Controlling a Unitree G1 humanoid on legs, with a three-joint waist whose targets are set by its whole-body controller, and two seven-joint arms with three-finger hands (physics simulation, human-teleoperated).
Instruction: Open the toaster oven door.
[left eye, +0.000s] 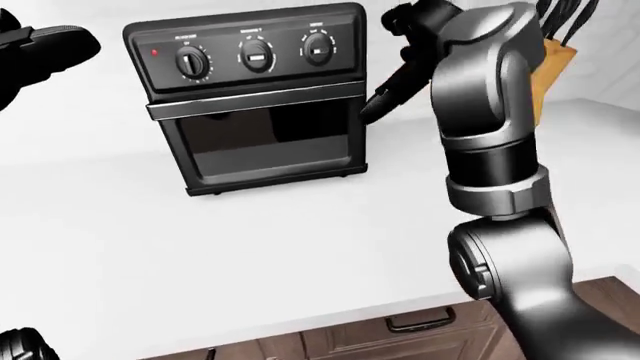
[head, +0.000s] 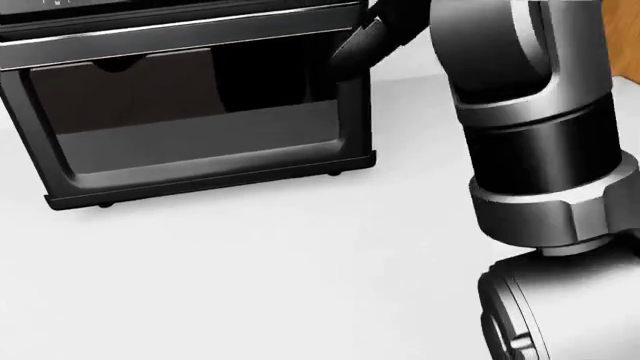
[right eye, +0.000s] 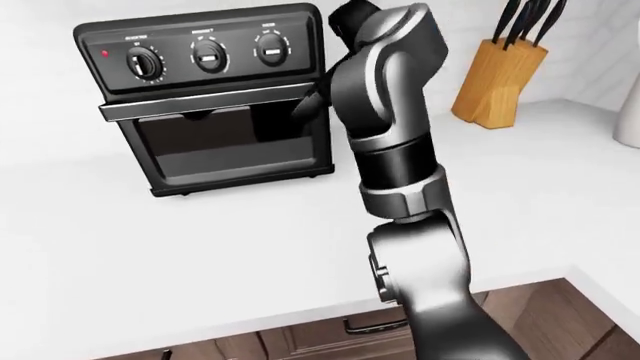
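A black toaster oven (left eye: 250, 97) stands on the white counter (left eye: 250, 247), with three knobs above its door. The glass door (left eye: 265, 142) is closed, and its silver handle bar (left eye: 250, 103) runs along the door's top edge. My right hand (left eye: 387, 94) is raised beside the oven's upper right corner. Its dark fingers (head: 358, 45) point down-left at the right end of the handle and hold nothing. The right forearm (head: 530, 112) fills the right of the head view. My left hand (left eye: 45, 49) hangs open at the top left of the left-eye view, apart from the oven.
A wooden knife block (right eye: 495, 75) stands on the counter to the right of the oven, with a white object (right eye: 630, 112) at the right edge of the view. Brown cabinet drawers (left eye: 420, 322) lie below the counter's near edge.
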